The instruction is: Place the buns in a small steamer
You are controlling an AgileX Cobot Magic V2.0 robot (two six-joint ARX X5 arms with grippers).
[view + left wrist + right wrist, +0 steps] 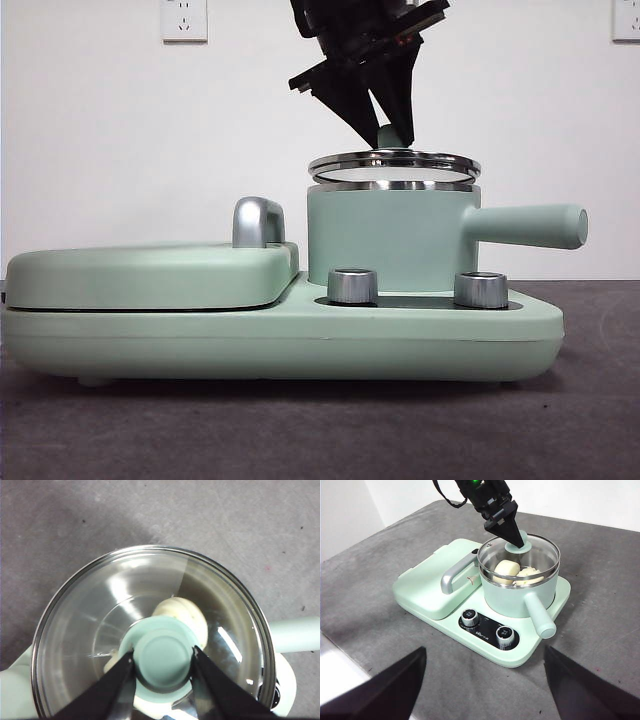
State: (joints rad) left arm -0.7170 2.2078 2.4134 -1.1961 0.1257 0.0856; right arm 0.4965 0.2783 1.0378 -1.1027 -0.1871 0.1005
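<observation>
Left gripper [163,661] jaws closed on the mint-green round knob [162,657] of the glass lid [100,610]; two cream-white buns [515,573] lie below the fingers, inside the mint-green cylindrical steamer [390,240]; right gripper [482,680] jaws spread wide, holding nothing.

Bright, even light; glare streaks the glass lid [150,605], all views sharp.

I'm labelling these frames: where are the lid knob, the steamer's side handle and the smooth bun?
lid knob [164,655], left wrist view, on its flat top.
steamer's side handle [525,226], front view, mid-length.
smooth bun [506,569], right wrist view, on its rounded top, seen through the glass.
</observation>
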